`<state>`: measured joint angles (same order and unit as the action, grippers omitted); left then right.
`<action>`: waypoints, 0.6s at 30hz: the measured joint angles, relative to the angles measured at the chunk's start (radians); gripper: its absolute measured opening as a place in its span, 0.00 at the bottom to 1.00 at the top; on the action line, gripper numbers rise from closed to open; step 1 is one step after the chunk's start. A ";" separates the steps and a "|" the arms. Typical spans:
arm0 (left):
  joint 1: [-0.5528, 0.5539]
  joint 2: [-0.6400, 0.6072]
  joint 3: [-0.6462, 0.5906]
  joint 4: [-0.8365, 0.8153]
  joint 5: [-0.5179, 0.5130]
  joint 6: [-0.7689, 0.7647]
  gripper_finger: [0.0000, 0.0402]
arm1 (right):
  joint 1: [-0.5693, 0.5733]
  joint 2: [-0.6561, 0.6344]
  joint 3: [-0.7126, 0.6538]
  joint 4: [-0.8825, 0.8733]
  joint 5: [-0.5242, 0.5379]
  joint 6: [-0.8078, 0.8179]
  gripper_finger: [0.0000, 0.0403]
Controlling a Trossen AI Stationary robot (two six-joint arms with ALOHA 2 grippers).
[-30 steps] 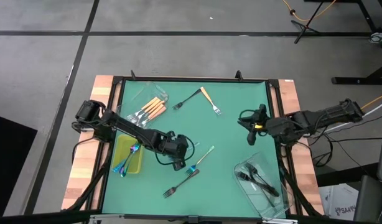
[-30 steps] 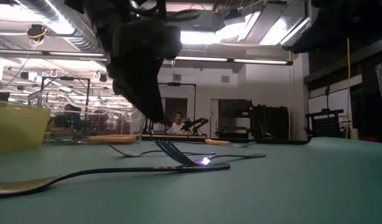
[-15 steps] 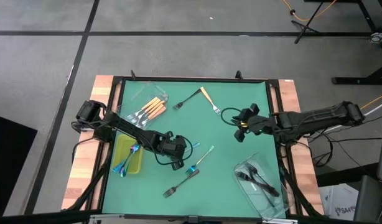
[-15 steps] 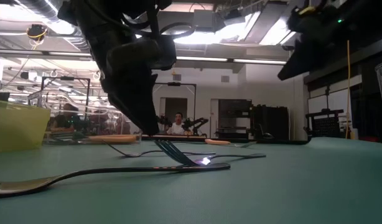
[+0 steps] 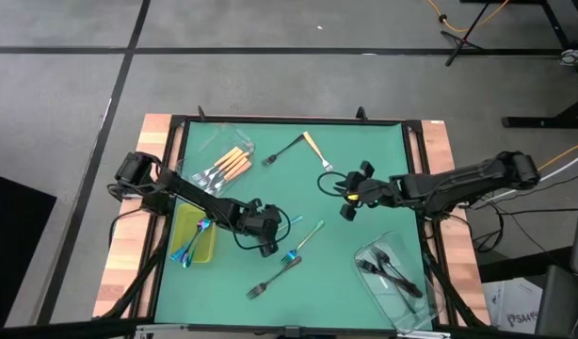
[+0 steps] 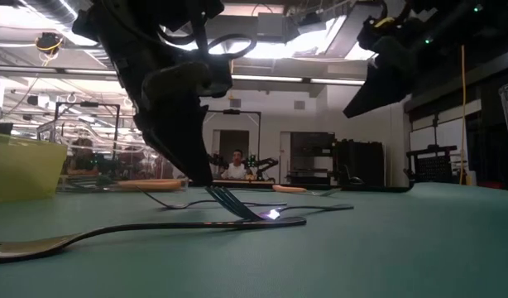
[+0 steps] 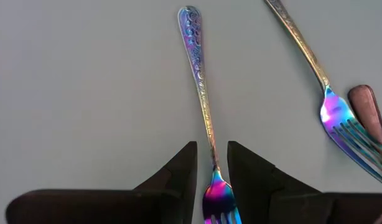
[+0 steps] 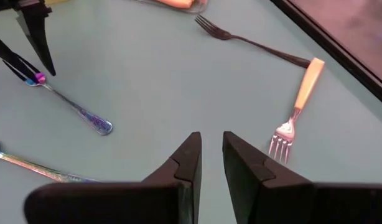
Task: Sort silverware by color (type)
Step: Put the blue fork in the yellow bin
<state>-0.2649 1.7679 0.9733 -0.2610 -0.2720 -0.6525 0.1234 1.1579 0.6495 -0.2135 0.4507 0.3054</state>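
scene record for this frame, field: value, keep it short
left tool: down at the mat, fingers either side of an iridescent fork
right tool: in the air over mid-mat, holding nothing
loose forks: orange-handled fork, dark forks, iridescent forks
yellow-green tray: iridescent forks
near-right tub: dark forks
far-left tub: orange-handled forks

On the green table (image 5: pixel 270 184), several orange-handled forks (image 5: pixel 225 167) lie bundled near its far left corner, with a dark fork (image 5: pixel 282 150) and one orange-handled fork (image 5: pixel 316 151) meeting in a V at the far middle. Two iridescent forks (image 5: pixel 303 239) and a dark fork (image 5: pixel 273 277) lie flat near the table's middle front; more dark forks (image 5: pixel 391 272) lie at its near right corner and iridescent ones (image 5: pixel 193 240) at its left edge.
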 joint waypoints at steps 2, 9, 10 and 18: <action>-0.002 0.005 0.000 0.009 0.000 0.000 0.21 | 0.000 0.013 0.000 0.010 0.000 0.000 0.14; -0.012 0.074 0.000 0.037 -0.023 0.003 0.21 | 0.000 0.033 -0.001 0.008 0.000 0.000 0.14; -0.012 0.080 0.001 0.041 -0.025 0.000 0.21 | 0.000 0.033 0.000 0.013 0.000 0.000 0.14; -0.012 0.097 0.004 0.040 -0.033 0.006 0.20 | 0.000 0.040 0.000 0.011 0.000 0.000 0.14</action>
<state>-0.2771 1.8652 0.9771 -0.2214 -0.3054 -0.6468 0.1238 1.1980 0.6491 -0.2023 0.4507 0.3054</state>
